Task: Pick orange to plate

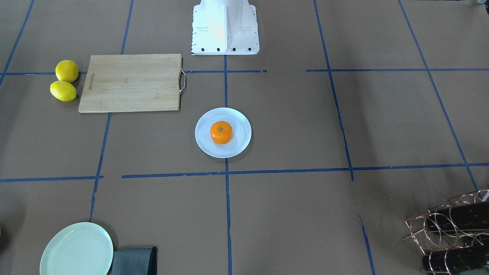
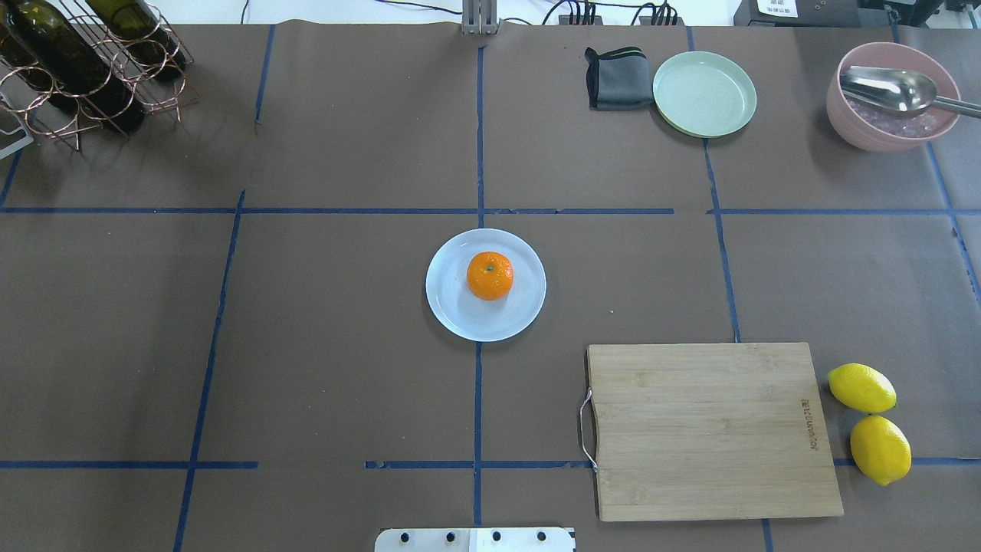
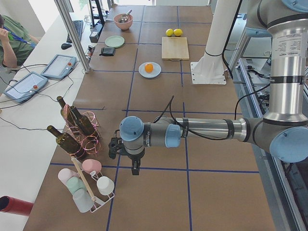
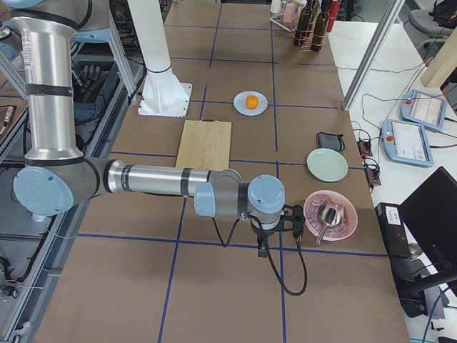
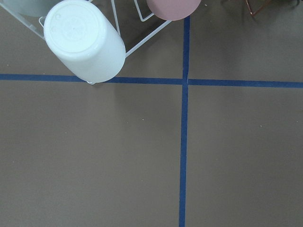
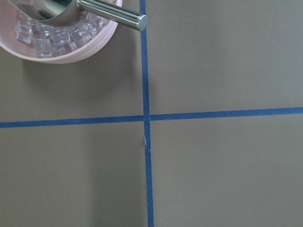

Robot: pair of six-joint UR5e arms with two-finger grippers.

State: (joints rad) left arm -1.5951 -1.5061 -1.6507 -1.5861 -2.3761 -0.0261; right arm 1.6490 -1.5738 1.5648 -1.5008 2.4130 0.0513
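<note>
Orange: the orange (image 1: 221, 132) is seen resting on the pale bluish-white plate (image 1: 240, 147), a little off the plate's middle, with its small green stem dot turned upward.
Plate: it is set flat near the middle of the brown table (image 2: 306, 322), over a blue tape line (image 2: 477, 406).
Left gripper: the left gripper (image 3: 114, 147) is seen only in the exterior left view, held over the table near the wine rack (image 3: 79, 132) and the cup rack (image 3: 89, 190). Whether its claw is spread or pressed together cannot be told, and no finger is shown in its wrist view.
Right gripper: the right gripper (image 4: 263, 234) is seen only in the exterior right view, held just beside the pink bowl (image 4: 346, 225). The state of its claw cannot be told either.
Both arms: they are kept well apart from the orange and the plate, at opposite ends of the table.
Cutting board: a wooden cutting board (image 1: 131, 82) with a metal handle is laid on the robot's right, apart from the plate.
Lemons: two lemons (image 1: 67, 70) are placed side by side just past the board's edge opposite the handle.
Green plate: a mint-green plate (image 2: 705, 93) is seen at the operators' side, touching a folded grey cloth (image 2: 617, 78).
Bowl contents: ice cubes (image 6: 42, 40) and a metal scoop (image 2: 893, 88) are held in the pink bowl.
Cups: a white cup (image 5: 85, 40) is hung upturned on the cup rack.
</note>
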